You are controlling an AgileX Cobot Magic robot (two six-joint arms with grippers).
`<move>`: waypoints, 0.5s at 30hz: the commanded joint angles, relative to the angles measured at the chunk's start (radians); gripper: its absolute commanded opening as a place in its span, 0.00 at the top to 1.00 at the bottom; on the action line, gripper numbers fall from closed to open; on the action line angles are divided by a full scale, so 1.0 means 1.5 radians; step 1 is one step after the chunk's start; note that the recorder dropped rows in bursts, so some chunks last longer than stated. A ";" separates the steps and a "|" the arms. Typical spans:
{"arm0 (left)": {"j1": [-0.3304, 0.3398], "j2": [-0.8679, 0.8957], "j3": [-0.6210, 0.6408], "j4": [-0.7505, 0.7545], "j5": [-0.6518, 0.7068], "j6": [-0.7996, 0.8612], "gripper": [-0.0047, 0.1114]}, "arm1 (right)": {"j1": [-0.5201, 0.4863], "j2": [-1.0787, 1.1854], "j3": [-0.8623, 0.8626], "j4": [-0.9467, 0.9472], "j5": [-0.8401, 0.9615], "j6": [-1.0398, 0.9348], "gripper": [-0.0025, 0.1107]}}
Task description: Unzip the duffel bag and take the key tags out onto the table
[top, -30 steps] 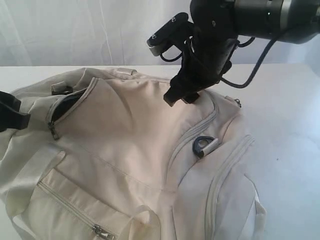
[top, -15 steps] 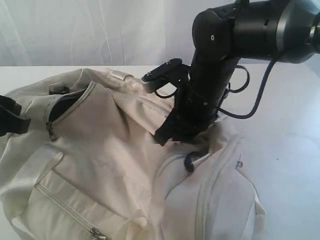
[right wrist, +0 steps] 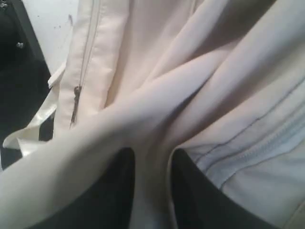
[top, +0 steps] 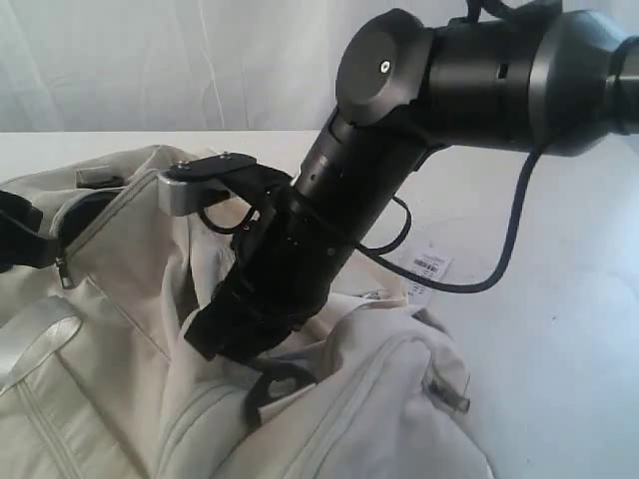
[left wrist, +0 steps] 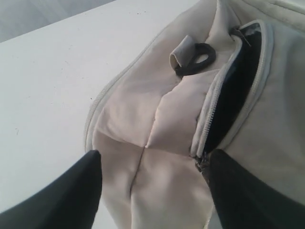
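Cream duffel bag (top: 110,299) lies on the white table (top: 559,349), crumpled in the middle. Only writing in sight is a small white label (top: 431,263) on the table just behind the bag, print too small to read. Right gripper (right wrist: 152,160): fingers close together, clamped on a raised fold of bag fabric that fills the gap between them. Left gripper (left wrist: 155,160): fingers wide apart, holding nothing, hovering over the bag's end. The zipper (left wrist: 209,114) is partly undone there and shows dark lining (left wrist: 238,90), and its pull (left wrist: 202,163) sits near one finger. Versus a second ago: the right arm has swung down and across, from above the bag onto it. Fabric that lay fairly flat is bunched under it. The dark ring (top: 275,384) has shifted left and down in the exterior view with the cloth. The label was covered by the bag and is now exposed.
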 commanded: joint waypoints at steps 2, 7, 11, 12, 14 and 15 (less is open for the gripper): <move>-0.005 -0.006 0.004 0.003 0.011 0.001 0.39 | 0.012 -0.056 0.003 -0.022 -0.078 -0.013 0.71; -0.005 -0.006 0.004 0.003 0.011 0.001 0.39 | 0.012 -0.095 0.002 -0.141 -0.258 0.005 0.49; -0.005 -0.006 0.004 0.003 0.009 -0.001 0.41 | 0.012 -0.093 0.002 -0.142 -0.445 -0.005 0.42; -0.005 -0.005 0.004 0.003 0.009 -0.001 0.43 | 0.012 -0.087 0.002 -0.141 -0.485 -0.010 0.42; -0.005 0.005 0.004 0.003 0.008 -0.001 0.44 | 0.012 -0.067 0.002 -0.141 -0.550 -0.011 0.42; -0.005 0.013 0.004 0.003 0.008 -0.001 0.44 | 0.012 -0.054 0.002 -0.141 -0.581 -0.011 0.42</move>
